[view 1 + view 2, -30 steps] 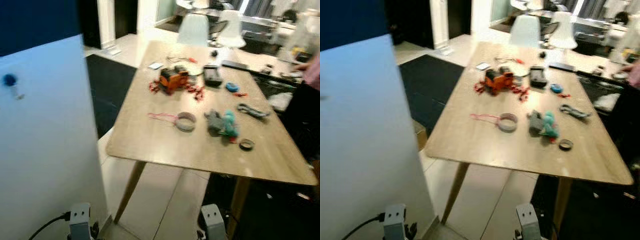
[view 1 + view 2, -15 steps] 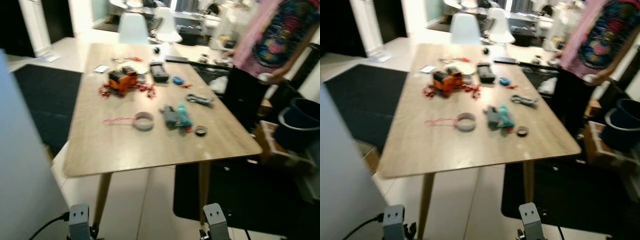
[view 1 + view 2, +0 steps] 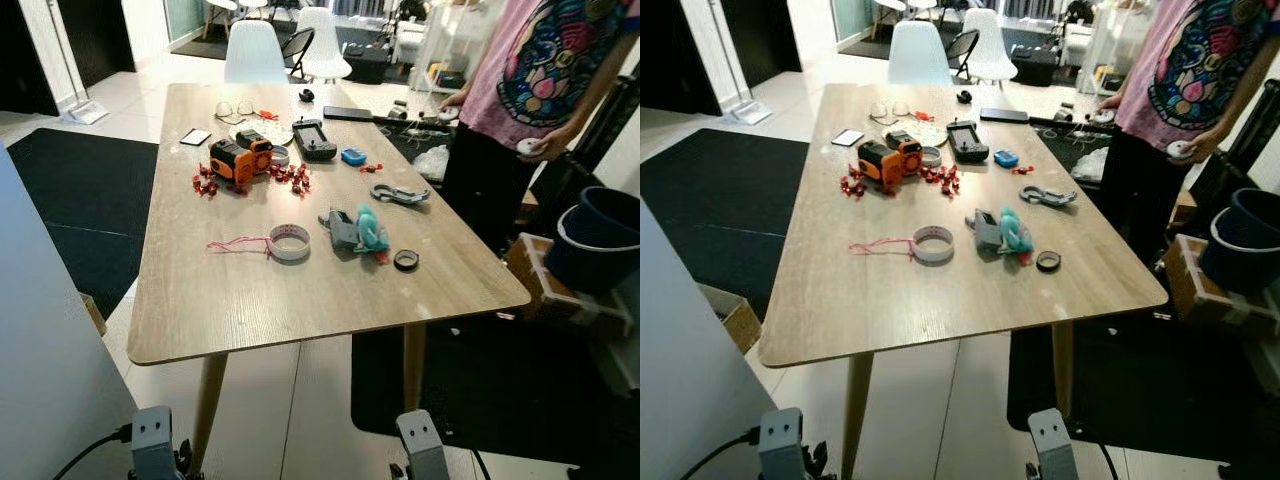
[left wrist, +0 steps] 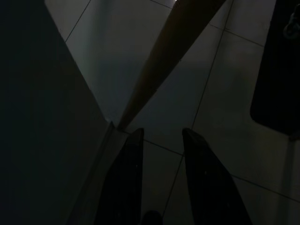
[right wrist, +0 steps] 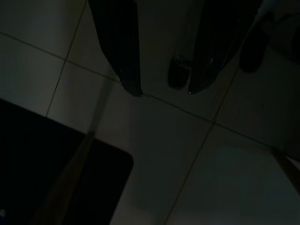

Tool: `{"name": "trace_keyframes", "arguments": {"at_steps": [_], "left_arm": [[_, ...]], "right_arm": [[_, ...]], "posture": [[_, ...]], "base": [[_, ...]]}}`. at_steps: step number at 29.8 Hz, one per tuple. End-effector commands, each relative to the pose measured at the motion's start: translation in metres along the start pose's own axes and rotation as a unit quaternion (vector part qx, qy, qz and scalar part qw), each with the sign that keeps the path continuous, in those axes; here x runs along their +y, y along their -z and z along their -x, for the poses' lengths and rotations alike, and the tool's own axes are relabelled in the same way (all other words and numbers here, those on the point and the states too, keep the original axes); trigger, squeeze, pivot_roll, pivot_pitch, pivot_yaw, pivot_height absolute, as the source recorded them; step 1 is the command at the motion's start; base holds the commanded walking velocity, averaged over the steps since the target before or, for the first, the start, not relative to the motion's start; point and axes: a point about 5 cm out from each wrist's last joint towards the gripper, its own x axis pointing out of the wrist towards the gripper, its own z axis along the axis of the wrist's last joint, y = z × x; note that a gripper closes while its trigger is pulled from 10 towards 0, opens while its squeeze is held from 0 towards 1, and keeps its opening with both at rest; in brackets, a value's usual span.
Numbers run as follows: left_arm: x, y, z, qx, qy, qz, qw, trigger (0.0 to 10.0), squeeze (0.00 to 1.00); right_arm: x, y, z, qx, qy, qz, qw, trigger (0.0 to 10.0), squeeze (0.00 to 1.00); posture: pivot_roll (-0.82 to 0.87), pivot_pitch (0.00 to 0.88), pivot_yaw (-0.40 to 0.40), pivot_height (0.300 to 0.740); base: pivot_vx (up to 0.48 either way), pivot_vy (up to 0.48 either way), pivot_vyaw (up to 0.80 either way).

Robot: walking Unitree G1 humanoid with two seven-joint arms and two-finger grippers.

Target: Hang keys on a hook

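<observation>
Long wooden table (image 3: 250, 300) filling the frame's centre, person in a pink shirt (image 3: 530, 80) at upper right, keys (image 3: 358, 231) with teal fob mid-table, left gripper (image 4: 161, 133) and right gripper (image 5: 164, 91) hanging low over floor tiles, fingers parted and empty.

The left gripper (image 4: 161, 133) is hanging low over a dim tiled floor (image 4: 220, 93), its two black fingers (image 4: 127, 178) spread apart with nothing between them. A tan wooden table leg (image 4: 164, 61) is slanting across the tiles, its foot meeting the floor close to one fingertip. A pale flat panel (image 4: 42, 131) (deep in shade) is standing alongside, and a dark mat (image 4: 279, 65) is lying at the far edge.
</observation>
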Motion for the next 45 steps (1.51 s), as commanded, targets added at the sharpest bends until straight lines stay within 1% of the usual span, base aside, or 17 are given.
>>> {"name": "trace_keyframes", "arguments": {"at_steps": [1, 7, 11, 19, 28, 45], "left_arm": [[0.001, 0.002, 0.001, 0.004, -0.004, 0.003, 1.0, 10.0, 0.0], [0.001, 0.0, 0.0, 0.003, -0.004, 0.004, 1.0, 10.0, 0.0], [0.0, 0.0, -0.001, 0.002, -0.004, 0.005, 1.0, 10.0, 0.0], [-0.001, -0.002, -0.002, 0.0, -0.006, 0.004, 1.0, 10.0, 0.0], [0.0, -0.004, -0.002, -0.002, -0.008, 0.002, 1.0, 10.0, 0.0], [-0.002, -0.008, -0.004, -0.009, -0.003, -0.005, 1.0, 10.0, 0.0]], "right_arm": [[-0.001, 0.004, 0.001, 0.01, 0.004, 0.001, 1.0, 10.0, 0.0], [0.005, 0.001, 0.0, 0.0, 0.001, 0.002, 1.0, 10.0, 0.0], [0.004, 0.002, 0.001, -0.003, 0.0, 0.002, 1.0, 10.0, 0.0], [-0.004, 0.002, 0.002, -0.006, 0.0, 0.002, 1.0, 10.0, 0.0], [-0.007, -0.002, 0.001, -0.006, 0.002, 0.003, 1.0, 10.0, 0.0], [-0.003, -0.004, 0.0, -0.009, 0.002, 0.006, 1.0, 10.0, 0.0]], "posture": [[0.07, 0.036, -0.051, 0.74], [0.06, 0.039, -0.05, 0.74], [0.06, 0.039, -0.052, 0.74], [0.07, 0.042, -0.055, 0.74], [0.07, 0.042, -0.053, 0.74], [0.07, 0.041, -0.053, 0.74]], "base": [[0.0, -0.364, 0.0], [0.0, -0.414, 0.0], [0.0, -0.42, 0.0], [0.0, -0.416, 0.0], [0.0, 0.0, 0.0], [0.0, 0.0, 0.0]]}}
